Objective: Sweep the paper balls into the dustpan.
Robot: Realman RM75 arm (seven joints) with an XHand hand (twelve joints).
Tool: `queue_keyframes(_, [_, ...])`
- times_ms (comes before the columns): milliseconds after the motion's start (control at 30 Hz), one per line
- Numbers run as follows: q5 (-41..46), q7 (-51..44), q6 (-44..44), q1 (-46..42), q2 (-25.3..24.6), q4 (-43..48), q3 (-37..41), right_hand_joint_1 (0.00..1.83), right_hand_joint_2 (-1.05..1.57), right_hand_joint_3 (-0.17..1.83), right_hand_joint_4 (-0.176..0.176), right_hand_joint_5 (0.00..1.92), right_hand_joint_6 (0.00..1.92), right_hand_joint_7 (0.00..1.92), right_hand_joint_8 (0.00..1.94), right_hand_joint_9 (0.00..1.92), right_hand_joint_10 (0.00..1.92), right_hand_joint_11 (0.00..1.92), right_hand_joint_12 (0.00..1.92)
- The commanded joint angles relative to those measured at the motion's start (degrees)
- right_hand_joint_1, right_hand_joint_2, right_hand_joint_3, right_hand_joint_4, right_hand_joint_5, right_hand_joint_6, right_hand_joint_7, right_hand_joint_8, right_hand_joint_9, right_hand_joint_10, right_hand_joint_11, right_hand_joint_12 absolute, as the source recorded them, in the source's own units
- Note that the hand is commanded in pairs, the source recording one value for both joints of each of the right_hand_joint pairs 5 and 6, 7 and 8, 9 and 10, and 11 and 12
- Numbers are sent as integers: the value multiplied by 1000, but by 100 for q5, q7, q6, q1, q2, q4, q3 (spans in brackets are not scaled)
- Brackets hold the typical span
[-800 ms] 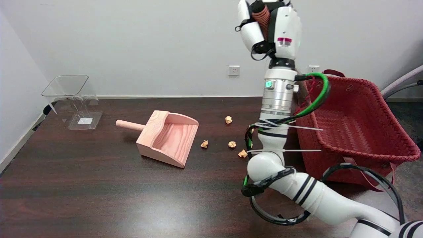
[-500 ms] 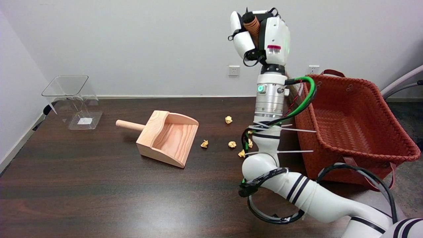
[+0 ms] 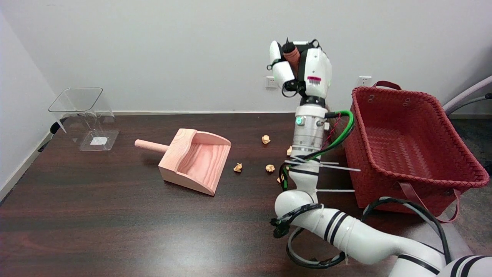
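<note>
right arm [image 3: 369, 238]: base cut off at lower right edge | right hand [image 3: 300, 69]: holds brown handle [image 3: 291, 57], lower part of that tool hidden behind wrist | paper balls [image 3: 283, 177]: two partly hidden behind forearm | red basket [image 3: 419, 154]: near left corner masked by arm, cables.

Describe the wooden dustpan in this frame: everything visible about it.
The wooden dustpan is pale, pinkish wood with visible grain, a scoop with raised side walls and a back wall, and a round peg handle sticking out toward the left. It sits flat on the dark table, its open mouth facing lower right toward the paper balls. Nothing is inside it, nothing touches it but the table, and the nearest ball lies apart from its lip.
</note>
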Motion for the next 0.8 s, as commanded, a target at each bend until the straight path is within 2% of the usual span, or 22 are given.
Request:
queue_keyframes(33, [365,612,719,-158,-322,-1130,-65,728,1571,208,0,1920,1920,1920,1920,1920,1920,1920,1920])
queue_keyframes(133, [765,976,743,-153,-456,-1340,-111,716,1571,190,0,1920,1920,1920,1920,1920,1920,1920,1920])
queue_keyframes(400, [980,1910,424,-40,-623,-1975,-119,690,1571,143,0,1920,1920,1920,1920,1920,1920,1920,1920])
queue_keyframes(433, [1001,2023,531,20,-706,-1988,-268,681,1571,122,0,1920,1920,1920,1920,1920,1920,1920,1920])
queue_keyframes(467, [1084,2213,1009,162,-943,-1667,-863,675,1571,100,0,1920,1920,1920,1920,1920,1920,1920,1920])
queue_keyframes(500, [985,2024,407,40,-740,-2235,-126,672,1571,83,0,1920,1920,1920,1920,1920,1920,1920,1920])
queue_keyframes(800, [1301,2251,-53,122,-858,-2717,-116,650,1571,-40,0,1920,1920,1920,1920,1920,1920,1920,1920])
